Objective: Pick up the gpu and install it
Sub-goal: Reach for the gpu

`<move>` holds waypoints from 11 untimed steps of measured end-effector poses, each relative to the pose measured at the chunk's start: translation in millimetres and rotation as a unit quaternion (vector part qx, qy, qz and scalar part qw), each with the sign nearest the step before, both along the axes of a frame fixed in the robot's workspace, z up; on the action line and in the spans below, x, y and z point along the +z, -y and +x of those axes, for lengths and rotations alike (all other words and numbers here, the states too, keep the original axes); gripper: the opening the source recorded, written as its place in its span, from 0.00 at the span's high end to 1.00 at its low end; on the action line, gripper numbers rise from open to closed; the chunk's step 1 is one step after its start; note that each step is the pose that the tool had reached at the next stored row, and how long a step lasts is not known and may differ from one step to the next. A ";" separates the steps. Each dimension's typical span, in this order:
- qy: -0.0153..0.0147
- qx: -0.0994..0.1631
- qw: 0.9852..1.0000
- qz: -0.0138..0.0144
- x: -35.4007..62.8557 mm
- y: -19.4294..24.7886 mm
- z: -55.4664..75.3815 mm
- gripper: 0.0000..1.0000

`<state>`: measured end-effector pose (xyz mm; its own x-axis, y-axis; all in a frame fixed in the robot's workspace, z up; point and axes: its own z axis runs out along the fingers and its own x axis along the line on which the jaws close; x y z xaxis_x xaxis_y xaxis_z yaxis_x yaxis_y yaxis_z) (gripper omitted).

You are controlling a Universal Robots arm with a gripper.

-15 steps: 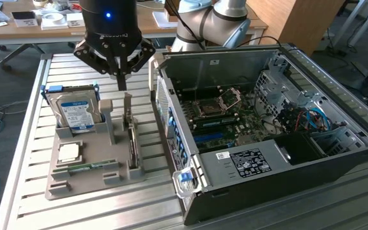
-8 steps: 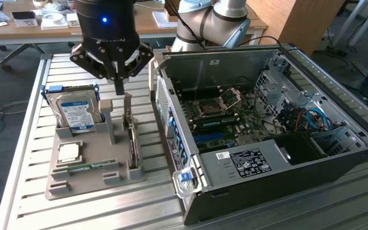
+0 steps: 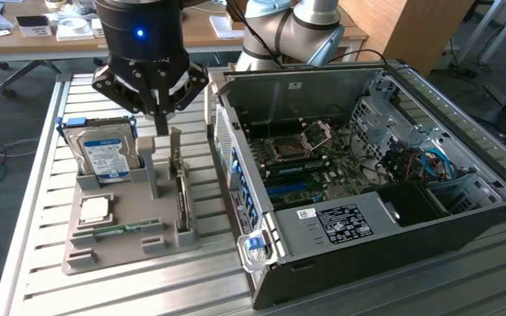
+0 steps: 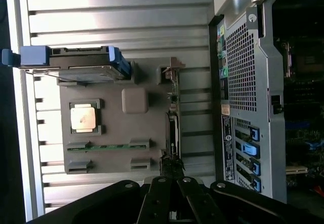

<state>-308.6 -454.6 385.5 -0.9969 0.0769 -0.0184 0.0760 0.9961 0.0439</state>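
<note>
The gpu [image 3: 181,191] stands on its long edge in a slot along one side of the grey holder tray [image 3: 112,258], not yet lifted. From the wrist it shows edge-on [image 4: 172,118], a thin line along the tray [image 4: 114,130].

In the exterior view the hand [image 3: 160,126] hangs at about 12 o'clock from the card's middle, over its far end. Its fingers are pressed together with nothing seen between them. The wrist view puts the hand [image 4: 170,183] in line with the card's end. I cannot tell whether the tips touch the card.

I judge this to be the approach for the pick, with the install not begun. A grasp would call for the fingers to part enough to straddle the thin top edge, square to the card's plane, and then for a straight pull up out of the slot.

The black wrist [image 3: 139,26] points straight down, fingers vertical.

Around the card in the exterior view:
- The hard drive [image 3: 103,155] stands at 10 o'clock.
- The processor [image 3: 95,209] lies at 9 o'clock.
- The memory stick [image 3: 116,230] lies at 8 o'clock.
- The open computer case [image 3: 367,253] lies at 3 o'clock, just beside the tray, with its motherboard [image 3: 323,164] facing up.

Everything rests on the slatted bench [image 3: 147,289].
</note>
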 end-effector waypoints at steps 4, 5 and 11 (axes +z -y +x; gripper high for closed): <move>0.000 0.000 1.000 0.000 -0.1 0.2 -0.1 0.89; 0.000 0.000 1.000 0.000 -0.1 0.2 -0.1 0.89; 0.000 0.000 1.000 0.000 -0.4 3.3 -0.1 0.89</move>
